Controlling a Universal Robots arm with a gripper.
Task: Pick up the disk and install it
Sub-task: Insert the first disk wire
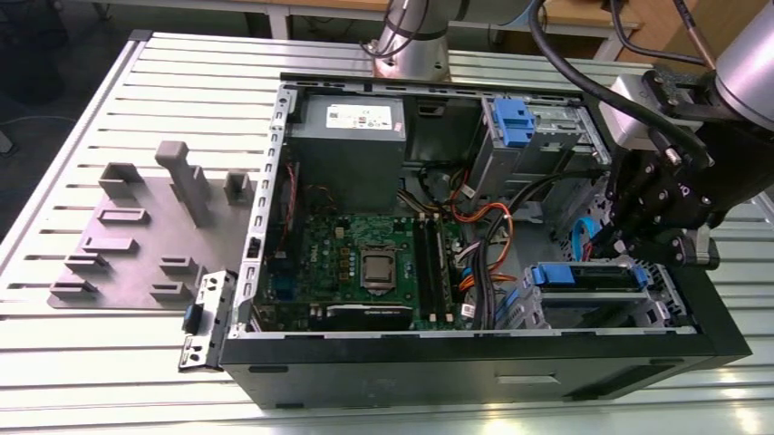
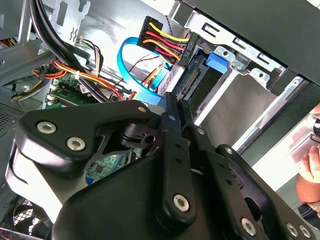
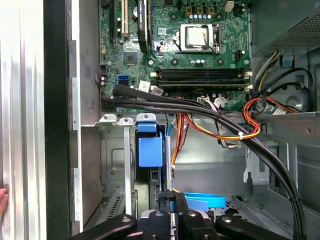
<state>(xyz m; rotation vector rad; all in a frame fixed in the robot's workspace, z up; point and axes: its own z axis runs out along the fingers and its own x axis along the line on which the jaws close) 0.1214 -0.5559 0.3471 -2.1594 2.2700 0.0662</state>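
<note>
The disk (image 1: 586,276) sits in the lower drive bay of the open computer case (image 1: 484,349), at the exterior view's right, with its blue carrier edge facing up. My gripper (image 1: 619,246) hangs just above and behind that bay. In both wrist views its black fingers are pressed together with nothing between them. In the second wrist view the gripper (image 2: 173,107) points at the disk's connector end (image 2: 192,80), beside the blue carrier tab (image 2: 216,61). In the first wrist view the gripper (image 3: 172,200) lies a short way from the blue carrier tab (image 3: 150,150).
A blue flat cable (image 2: 131,80) and a black plug with red and yellow wires (image 2: 167,42) hang close to the fingertips. Black cable bundles (image 3: 200,107) cross the motherboard (image 1: 362,263). A grey fixture plate (image 1: 133,245) lies left of the case. A person's hand (image 2: 310,170) is nearby.
</note>
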